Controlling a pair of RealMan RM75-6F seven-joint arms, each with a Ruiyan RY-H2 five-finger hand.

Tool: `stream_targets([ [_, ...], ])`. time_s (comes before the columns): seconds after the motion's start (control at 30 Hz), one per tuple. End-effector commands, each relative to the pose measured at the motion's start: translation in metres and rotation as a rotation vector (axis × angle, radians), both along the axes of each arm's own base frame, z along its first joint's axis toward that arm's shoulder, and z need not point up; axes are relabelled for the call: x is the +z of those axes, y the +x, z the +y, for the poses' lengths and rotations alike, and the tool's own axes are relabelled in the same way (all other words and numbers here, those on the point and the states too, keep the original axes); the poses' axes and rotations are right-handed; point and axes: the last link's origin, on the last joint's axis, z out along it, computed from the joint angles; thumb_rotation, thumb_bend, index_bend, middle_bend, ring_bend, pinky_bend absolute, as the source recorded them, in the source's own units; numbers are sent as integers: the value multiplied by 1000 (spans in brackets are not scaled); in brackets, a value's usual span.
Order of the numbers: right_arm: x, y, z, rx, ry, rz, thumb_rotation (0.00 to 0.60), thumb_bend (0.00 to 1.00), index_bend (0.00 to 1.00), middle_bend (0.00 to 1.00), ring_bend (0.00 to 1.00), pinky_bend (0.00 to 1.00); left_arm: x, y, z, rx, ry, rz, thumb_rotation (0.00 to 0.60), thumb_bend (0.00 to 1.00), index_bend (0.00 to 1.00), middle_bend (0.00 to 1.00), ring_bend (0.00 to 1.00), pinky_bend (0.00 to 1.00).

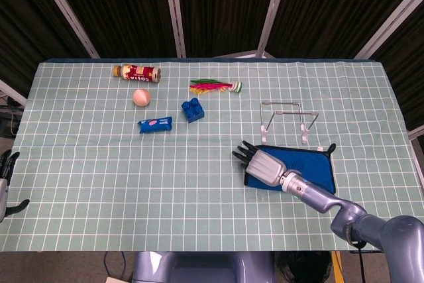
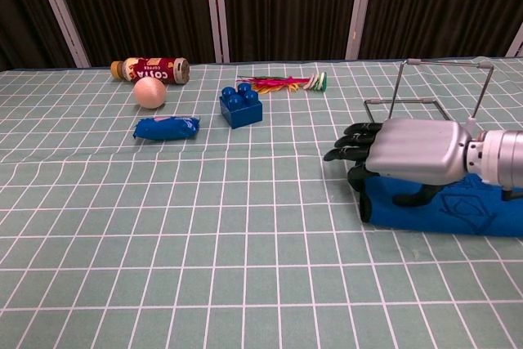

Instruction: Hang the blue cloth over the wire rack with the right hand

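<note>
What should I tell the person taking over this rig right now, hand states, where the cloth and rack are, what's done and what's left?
Right hand: over the left end of the blue cloth, fingers apart, nothing held; the pictures do not settle whether it touches the cloth.
Left hand: at the far left edge of the head view, off the table; open, nothing held.
Blue cloth: flat on the table, just in front of the wire rack.
Wire rack: upright and bare.
Done: the right hand is at the cloth.
Left: grip the cloth, lift it, drape it over the rack's top bar.
</note>
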Motion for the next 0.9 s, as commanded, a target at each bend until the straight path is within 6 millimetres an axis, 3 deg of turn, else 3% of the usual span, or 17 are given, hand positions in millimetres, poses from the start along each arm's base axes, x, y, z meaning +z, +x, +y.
stream_targets([
  [0.03,2,-2,0,8,2,-17,600,190,420,42,0,0,0,0,0,-1,1,1,600,0,0,0,0,0],
  [0.63,1,-11,2,8,10,-25,600,211,458,61,0,0,-1,0,0,-1,-2,1,600,0,0,0,0,0],
  [0.9,3,-13,1,2,10,-44,600,325,536,72,0,0,-1,1,0,-1,-4,1,600,0,0,0,0,0],
])
